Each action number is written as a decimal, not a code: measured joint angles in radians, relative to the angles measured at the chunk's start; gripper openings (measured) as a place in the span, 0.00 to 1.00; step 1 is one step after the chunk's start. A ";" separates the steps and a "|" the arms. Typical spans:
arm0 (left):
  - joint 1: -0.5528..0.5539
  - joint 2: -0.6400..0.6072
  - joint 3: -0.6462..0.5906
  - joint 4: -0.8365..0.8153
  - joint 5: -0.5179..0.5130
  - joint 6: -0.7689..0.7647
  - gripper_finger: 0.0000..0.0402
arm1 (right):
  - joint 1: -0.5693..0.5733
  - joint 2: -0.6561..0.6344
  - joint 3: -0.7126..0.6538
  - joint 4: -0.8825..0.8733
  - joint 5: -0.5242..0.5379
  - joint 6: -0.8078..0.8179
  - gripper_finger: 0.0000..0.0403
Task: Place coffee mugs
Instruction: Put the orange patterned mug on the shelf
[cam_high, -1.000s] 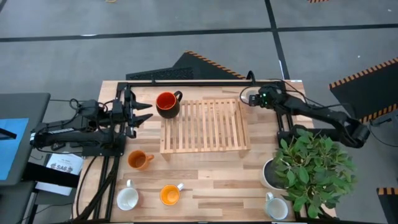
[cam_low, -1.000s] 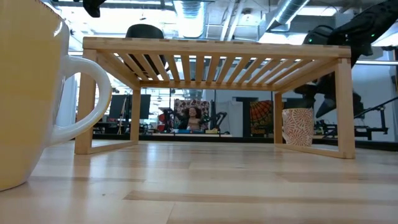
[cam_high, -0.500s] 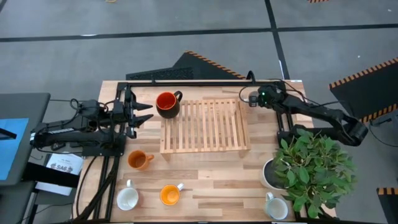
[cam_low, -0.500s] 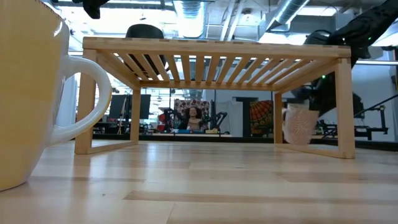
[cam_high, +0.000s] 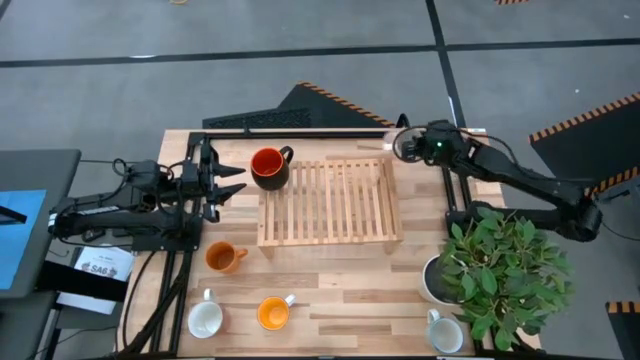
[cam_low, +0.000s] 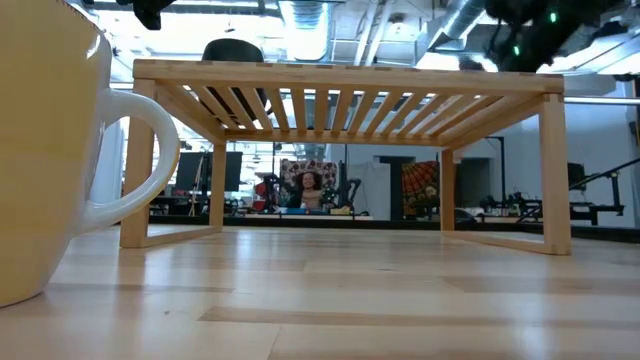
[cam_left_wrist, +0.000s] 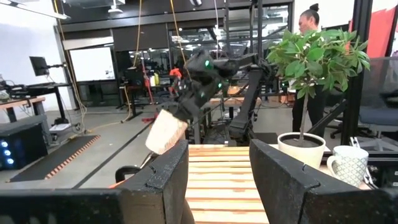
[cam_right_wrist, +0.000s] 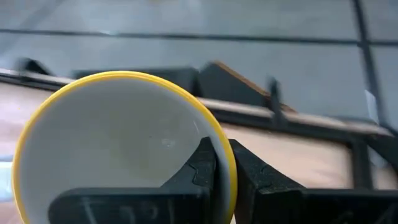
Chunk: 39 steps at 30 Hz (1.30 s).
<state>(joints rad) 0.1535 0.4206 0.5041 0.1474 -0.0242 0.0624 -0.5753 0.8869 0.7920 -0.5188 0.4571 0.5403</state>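
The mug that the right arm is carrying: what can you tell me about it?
The mug is pale inside with a yellow rim; its outer wall looks light and faintly patterned. The right gripper pinches its rim, one finger inside and one outside. It hangs tilted in the air, touching nothing else, above the far right corner of the wooden slatted rack. Its handle is partly visible, on the side away from the fingers.
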 joint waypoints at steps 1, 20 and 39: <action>0.000 0.000 0.000 0.000 0.000 -0.001 0.39 | 0.022 0.003 0.022 0.001 -0.001 -0.007 0.11; 0.000 0.000 0.000 -0.002 -0.003 -0.010 0.39 | 0.496 0.330 0.461 0.093 0.014 -0.205 0.11; 0.000 0.000 0.000 -0.004 -0.002 -0.021 0.39 | 0.493 0.718 0.704 -0.016 -0.032 -0.305 0.11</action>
<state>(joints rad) 0.1535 0.4207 0.5041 0.1430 -0.0261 0.0413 -0.0820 1.6053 1.4963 -0.5345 0.4251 0.2353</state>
